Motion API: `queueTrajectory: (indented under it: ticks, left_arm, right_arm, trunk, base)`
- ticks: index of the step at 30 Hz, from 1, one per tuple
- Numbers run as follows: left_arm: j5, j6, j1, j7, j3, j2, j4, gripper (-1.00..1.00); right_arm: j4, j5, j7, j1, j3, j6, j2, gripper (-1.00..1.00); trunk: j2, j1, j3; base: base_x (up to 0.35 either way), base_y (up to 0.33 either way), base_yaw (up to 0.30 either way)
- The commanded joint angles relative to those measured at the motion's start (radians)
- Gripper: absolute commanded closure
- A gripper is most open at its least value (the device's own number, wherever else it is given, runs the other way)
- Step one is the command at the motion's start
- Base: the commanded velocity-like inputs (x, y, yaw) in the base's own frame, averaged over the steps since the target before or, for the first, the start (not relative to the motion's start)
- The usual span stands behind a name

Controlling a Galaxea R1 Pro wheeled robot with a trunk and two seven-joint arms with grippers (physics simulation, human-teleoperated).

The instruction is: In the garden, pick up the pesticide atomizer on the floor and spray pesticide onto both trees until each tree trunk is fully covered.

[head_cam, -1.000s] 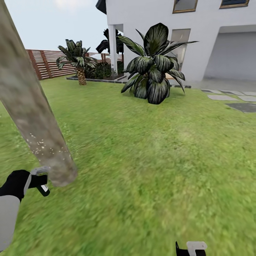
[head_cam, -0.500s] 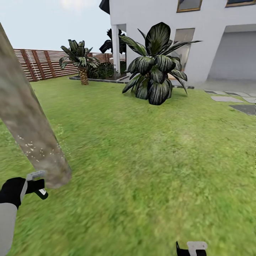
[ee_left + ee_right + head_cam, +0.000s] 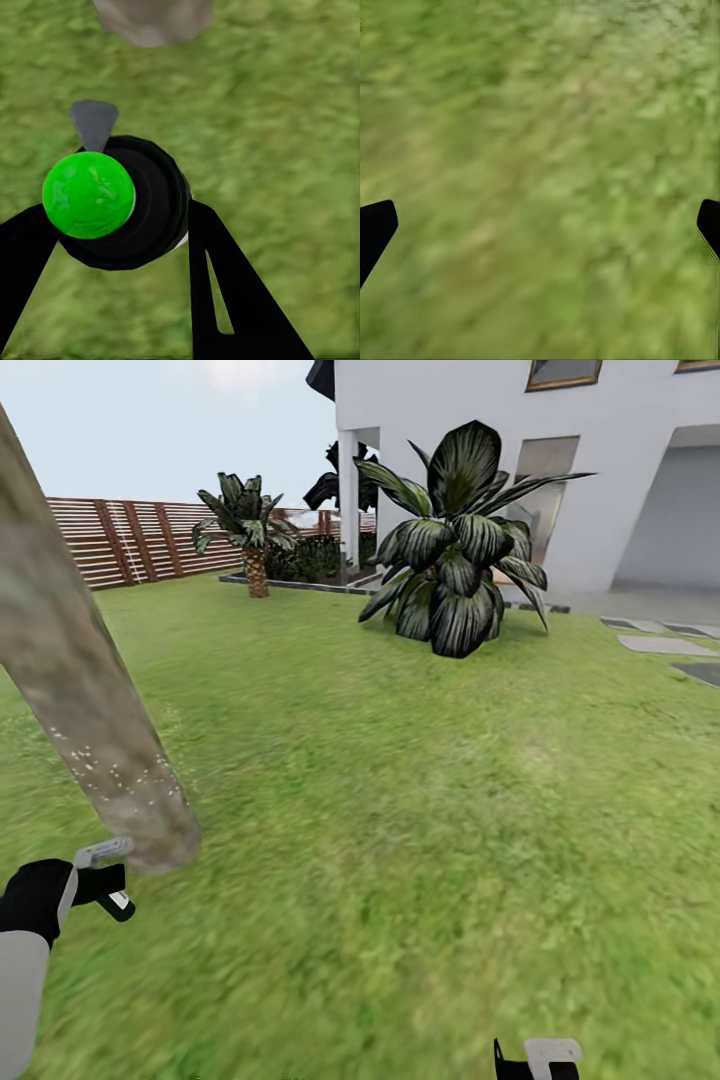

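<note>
A thick mottled beige-grey tree trunk leans across the left of the head view, and its base meets the grass just beyond the left gripper. White pesticide specks dot its lower part. My left gripper is shut on the pesticide atomizer, a black bottle with a green cap and a grey nozzle pointing at the trunk's foot. My right gripper hangs low at the front, open over bare grass, its fingertips wide apart.
A large dark-leaved plant stands mid-lawn before the white house. A small palm and the brown slat fence are at the back left. Stepping stones lie far right. Lawn stretches between.
The head view has swung slightly left, so the house and plants sit further right. The left gripper with the atomizer sits a little lower than a second ago.
</note>
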Motion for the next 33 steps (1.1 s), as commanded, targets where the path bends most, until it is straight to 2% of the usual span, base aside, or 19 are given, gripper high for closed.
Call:
queueTrajectory:
  ticks: [1, 15, 24, 27, 30, 33]
  left_arm:
    - [0.000, 0.000, 0.000, 0.000, 0.000, 0.000, 0.000, 1.00]
    - [0.000, 0.000, 0.000, 0.003, 0.002, -0.001, 0.003, 1.00]
    - [-0.005, -0.005, 0.001, 0.014, 0.007, 0.008, -0.001, 1.00]
    - [0.000, -0.005, 0.000, 0.016, 0.002, -0.004, -0.001, 1.00]
    - [-0.004, -0.002, -0.015, 0.023, -0.005, -0.053, -0.004, 1.00]
    - [-0.005, 0.009, -0.055, 0.030, -0.016, -0.064, -0.005, 1.00]
  right_arm:
    - [0.000, 0.000, 0.000, 0.000, 0.000, 0.000, 0.000, -1.00]
    - [0.000, 0.000, 0.000, 0.000, 0.001, 0.000, 0.000, -1.00]
    - [0.000, 0.000, 0.000, 0.000, 0.001, 0.000, 0.000, -1.00]
    - [0.000, 0.000, 0.000, 0.000, 0.001, 0.000, 0.001, -1.00]
    - [0.000, 0.000, 0.000, 0.000, 0.001, 0.000, 0.001, -1.00]
    - [0.000, 0.000, 0.000, 0.000, 0.001, 0.000, 0.002, -1.00]
  trunk:
    - [0.000, 0.000, 0.000]
    - [0.000, 0.000, 0.000]
    - [0.000, 0.000, 0.000]
    - [0.000, 0.000, 0.000]
    - [0.000, 0.000, 0.000]
    - [0.000, 0.000, 0.000]
  base:
    - [0.029, -0.282, 0.238]
    - [0.140, -0.262, 0.020]
    - [0.266, -0.150, 0.248]
    - [0.057, -0.024, 0.276]
    - [0.007, -0.003, 0.276]
    - [0.001, 0.000, 0.269]
